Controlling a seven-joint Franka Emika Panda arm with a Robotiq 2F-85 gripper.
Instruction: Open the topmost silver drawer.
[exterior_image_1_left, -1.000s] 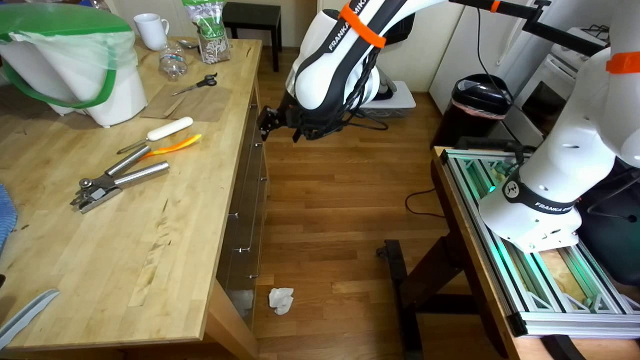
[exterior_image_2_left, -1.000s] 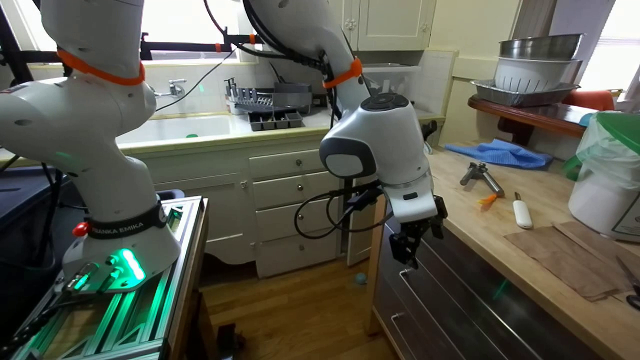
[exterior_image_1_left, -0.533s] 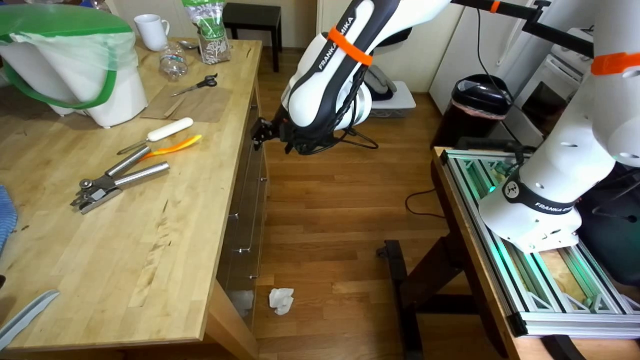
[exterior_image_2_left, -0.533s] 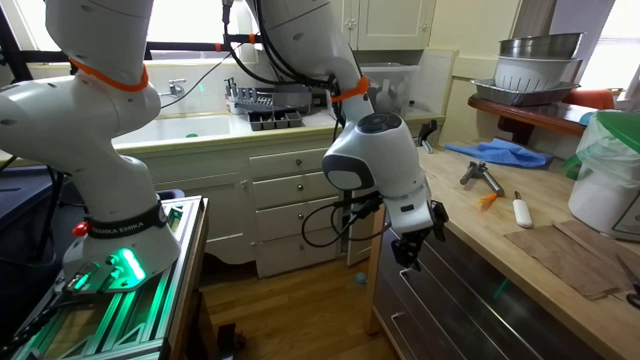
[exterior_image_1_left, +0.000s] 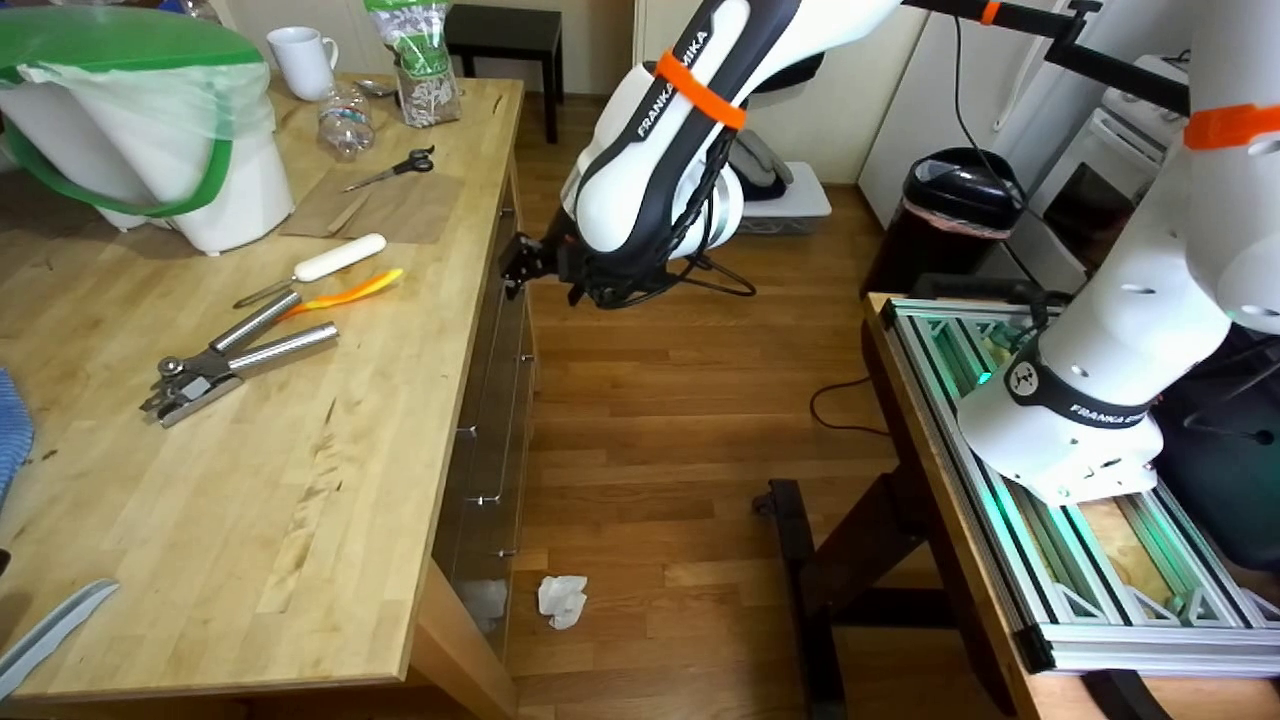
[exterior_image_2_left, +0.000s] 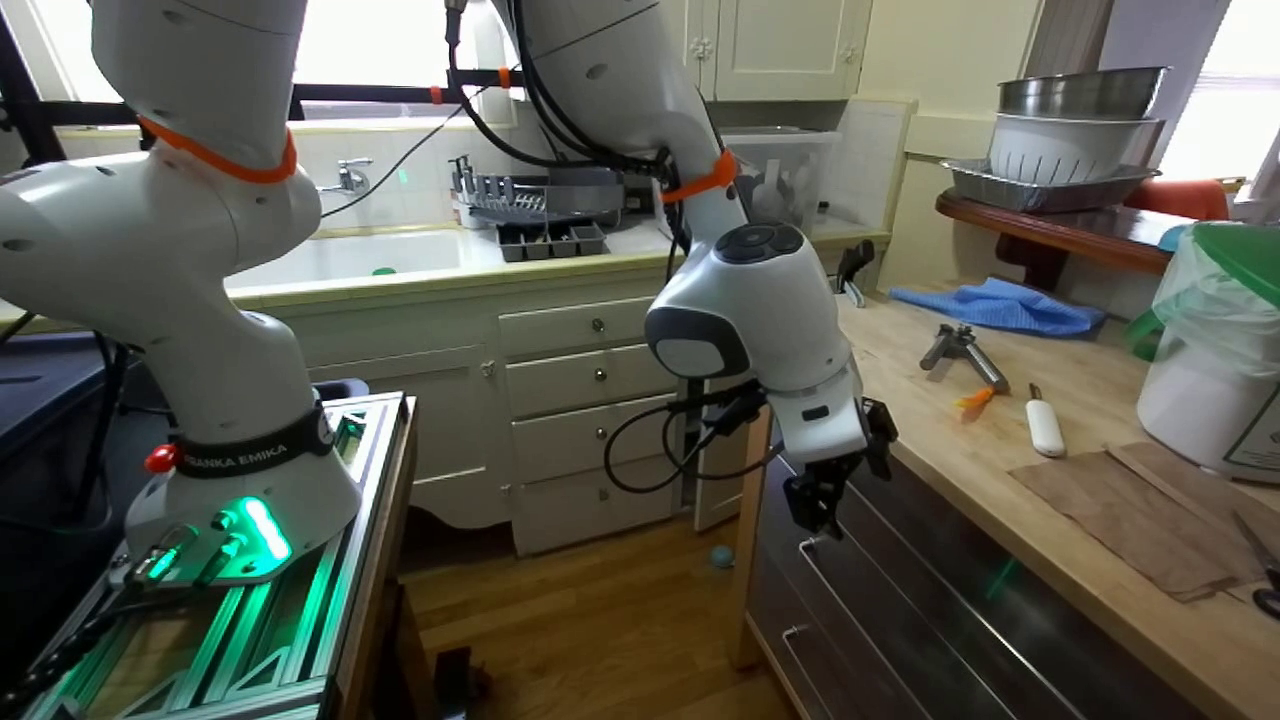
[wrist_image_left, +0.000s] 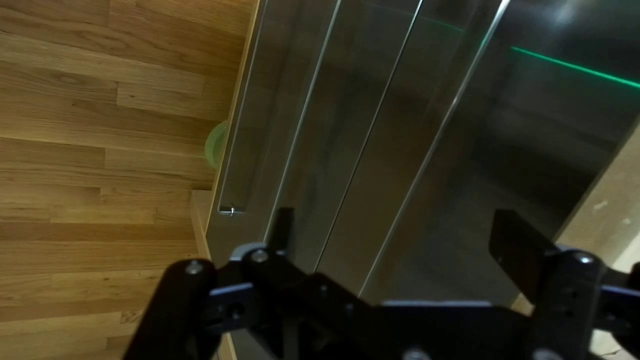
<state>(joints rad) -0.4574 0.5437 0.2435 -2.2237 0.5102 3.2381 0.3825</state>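
The topmost silver drawer (exterior_image_2_left: 1000, 598) is shut under the wooden countertop; its dark, reflective metal front also fills the right of the wrist view (wrist_image_left: 465, 220). Its inside is hidden. A long bright line, either its bar handle or an edge, runs along the front. My gripper (exterior_image_2_left: 848, 472) points down at the drawer fronts just below the counter edge, also in an exterior view (exterior_image_1_left: 512, 268). In the wrist view the gripper (wrist_image_left: 392, 220) is open and empty, its fingers on either side of that line. I cannot tell if they touch the front.
The countertop (exterior_image_1_left: 380, 480) overhangs the drawers and carries a lidded white bucket (exterior_image_1_left: 240, 190), a metal tool (exterior_image_1_left: 240, 350), a white-handled peeler (exterior_image_1_left: 340, 258) and scissors (exterior_image_1_left: 395, 170). Lower drawers have bar handles (exterior_image_2_left: 815, 565). A crumpled tissue (exterior_image_1_left: 562, 600) lies on the floor.
Over the last second my gripper has moved closer to the drawer fronts and a little lower. It has hardly moved in the last half second. The drawer has not moved.
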